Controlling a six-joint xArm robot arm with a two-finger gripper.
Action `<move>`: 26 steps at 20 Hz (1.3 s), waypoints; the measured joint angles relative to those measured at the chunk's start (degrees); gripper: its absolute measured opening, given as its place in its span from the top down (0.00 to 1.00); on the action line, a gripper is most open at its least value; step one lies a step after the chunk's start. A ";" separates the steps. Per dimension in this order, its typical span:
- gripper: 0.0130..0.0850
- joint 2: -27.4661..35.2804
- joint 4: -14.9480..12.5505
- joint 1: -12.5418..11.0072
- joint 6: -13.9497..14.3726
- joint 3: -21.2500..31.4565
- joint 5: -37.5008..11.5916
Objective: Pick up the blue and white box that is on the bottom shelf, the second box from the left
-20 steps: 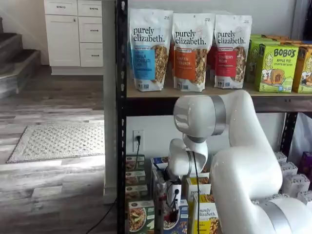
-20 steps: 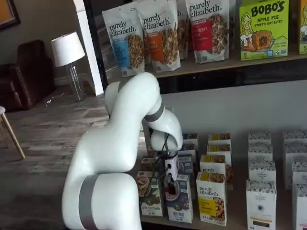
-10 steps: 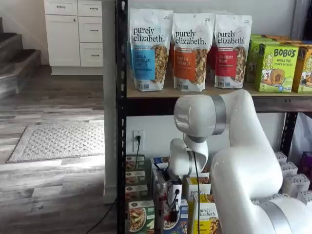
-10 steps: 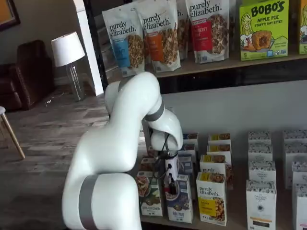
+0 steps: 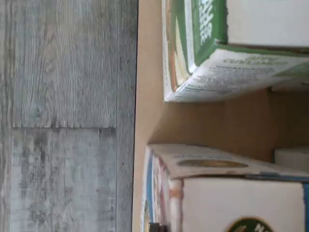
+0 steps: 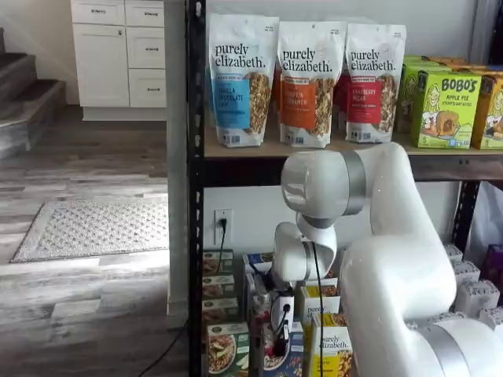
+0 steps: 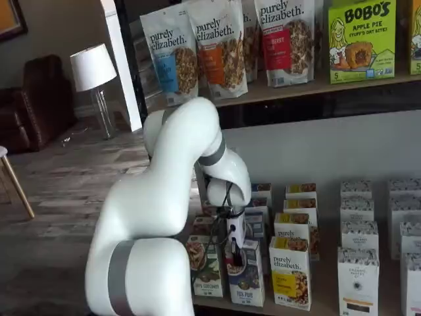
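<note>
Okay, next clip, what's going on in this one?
A white robot arm is reaching down to the bottom shelf of a rack stocked with cereal boxes. Its claw sits at the top of the blue and white box, between a green box and a yellow box. The box stands on the shelf, not lifted; whether the fingers are gripping it isn't clear.

The arm (image 7: 164, 197) is glossy white, built of fat rounded segments joined by grey metallic bands. A thin black cable (image 6: 317, 275) runs down its lower links to the gripper (image 7: 235, 252), whose white body carries black jaws.
</note>
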 joint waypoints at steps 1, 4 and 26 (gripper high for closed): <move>0.44 -0.04 -0.02 0.03 0.04 0.03 0.04; 0.50 -0.21 -0.05 0.14 0.19 0.22 0.06; 0.50 -5.86 -1.20 0.21 1.13 9.69 -2.07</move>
